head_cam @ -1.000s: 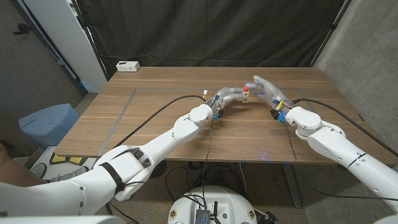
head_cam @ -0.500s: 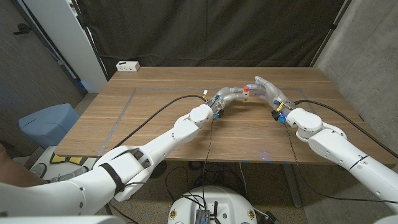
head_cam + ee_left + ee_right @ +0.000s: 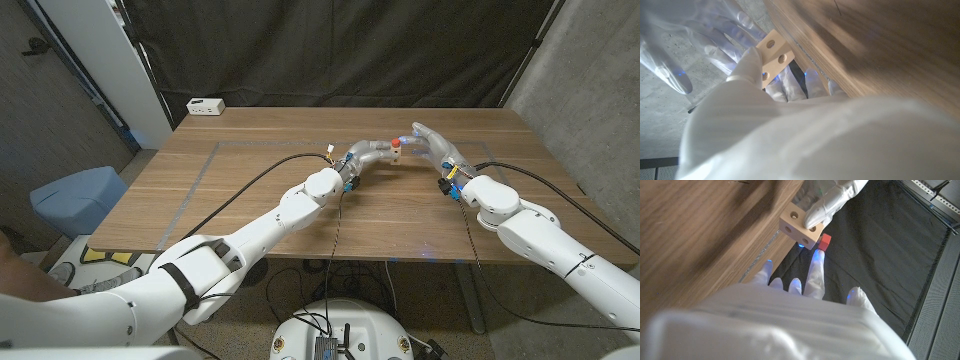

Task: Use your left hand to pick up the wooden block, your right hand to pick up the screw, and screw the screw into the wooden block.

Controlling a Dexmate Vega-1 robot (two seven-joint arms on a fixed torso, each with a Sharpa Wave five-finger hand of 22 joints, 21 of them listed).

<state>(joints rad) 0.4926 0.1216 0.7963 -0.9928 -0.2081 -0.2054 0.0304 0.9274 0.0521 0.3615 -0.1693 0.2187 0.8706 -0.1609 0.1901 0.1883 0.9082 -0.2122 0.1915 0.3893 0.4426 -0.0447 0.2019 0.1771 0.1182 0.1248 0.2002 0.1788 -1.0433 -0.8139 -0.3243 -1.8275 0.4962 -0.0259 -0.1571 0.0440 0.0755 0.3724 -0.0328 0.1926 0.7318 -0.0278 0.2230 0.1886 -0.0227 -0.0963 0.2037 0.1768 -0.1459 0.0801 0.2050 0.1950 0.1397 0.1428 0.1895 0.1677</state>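
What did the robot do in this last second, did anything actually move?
Very little. The right robot hand drew back a bit from the wooden block and turned slightly, a fingertip at the red screw against the block. The left robot hand kept holding the block above the table in the same spot.

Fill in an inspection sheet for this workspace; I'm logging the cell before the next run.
Surface: wooden table, pale tape lines across most of it.
Job's things: wooden block with round holes, held off the table; red-headed screw at the block.
Clutter: white box at the far left corner.
Hands: left hand grips the block; right hand at the screw, fingers extended, grip unclear.
Cables: black cables along both arms and under the table.
Surroundings: black curtain behind, blue bin at left.
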